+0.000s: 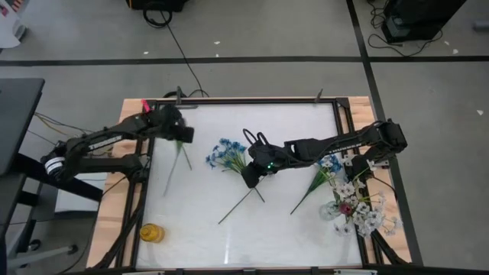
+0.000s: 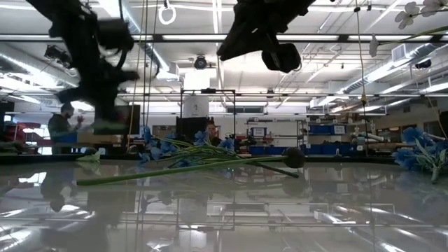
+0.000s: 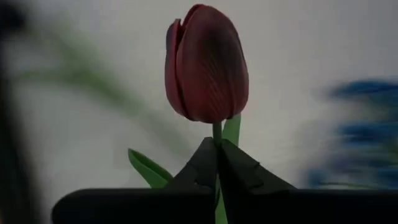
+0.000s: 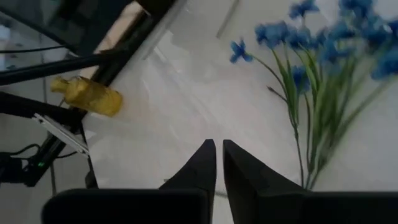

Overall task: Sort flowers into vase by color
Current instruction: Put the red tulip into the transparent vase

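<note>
— Tulip (image 3: 206, 65) first: where does it sit?
— In the left gripper (image 3: 217, 149), whose fingers are pinched tight on the green stem just under the dark red bud, near the table's (image 1: 252, 237) far left corner.
— And the right gripper (image 4: 219, 149)?
— It hangs over mid-table beside the blue flowers (image 1: 226, 154), fingers nearly together, nothing between them.
— Anything else?
— White flowers (image 1: 359, 214) crowd the right edge; a yellow vase (image 1: 151, 233) lies front left.

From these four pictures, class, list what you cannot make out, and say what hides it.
- Tulip stem below the left hand: its own fingers cover it, left wrist view.
- Vase: buried under white blossoms, high view.
- Yellow object: too small to identify, high view.
</note>
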